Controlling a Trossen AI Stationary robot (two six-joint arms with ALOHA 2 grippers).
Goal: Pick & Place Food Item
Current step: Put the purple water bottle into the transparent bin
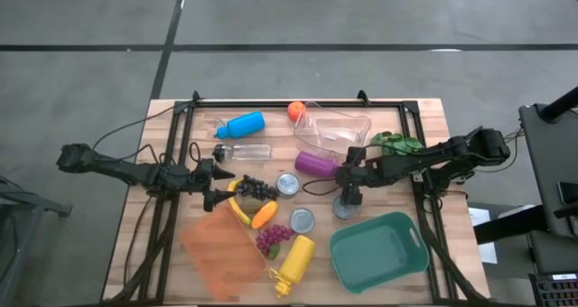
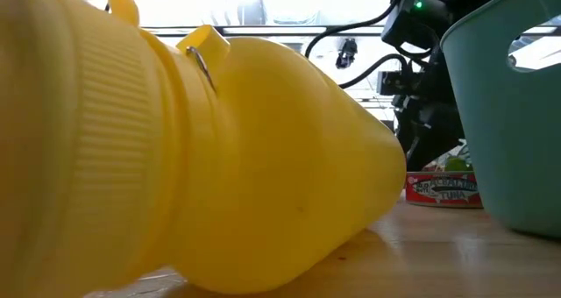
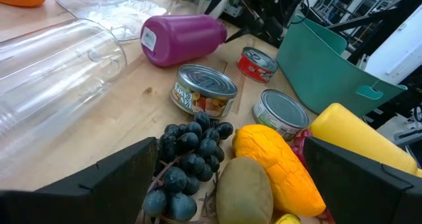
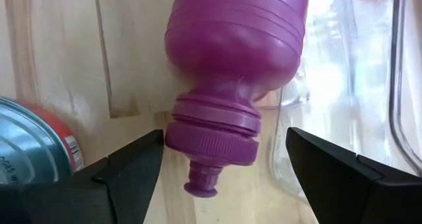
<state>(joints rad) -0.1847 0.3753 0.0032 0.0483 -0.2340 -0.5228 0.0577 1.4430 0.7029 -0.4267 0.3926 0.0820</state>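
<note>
In the left wrist view, dark grapes (image 3: 191, 158), a brown kiwi (image 3: 244, 191) and an orange mango (image 3: 280, 165) lie on the wooden table just ahead of my left gripper (image 3: 224, 184). It is open and touches none of them. From above, this gripper (image 1: 219, 186) is left of the grapes (image 1: 256, 188). My right gripper (image 4: 225, 135) is open and slants down over the cap end of a lying purple bottle (image 4: 237, 66). Its fingers stand on either side of the cap without touching it. A red can (image 4: 33, 145) lies beside them.
A teal basket (image 1: 379, 253) stands near right, with an orange bag (image 1: 221, 248) and a yellow bottle (image 1: 296, 262) near the front. Cans (image 1: 287, 184) (image 1: 302, 219), red grapes (image 1: 271, 239), a blue bottle (image 1: 242, 125), a clear bottle (image 1: 244, 152), a clear tub (image 1: 332, 128), an orange (image 1: 295, 110) and greens (image 1: 397, 144) crowd the middle and back.
</note>
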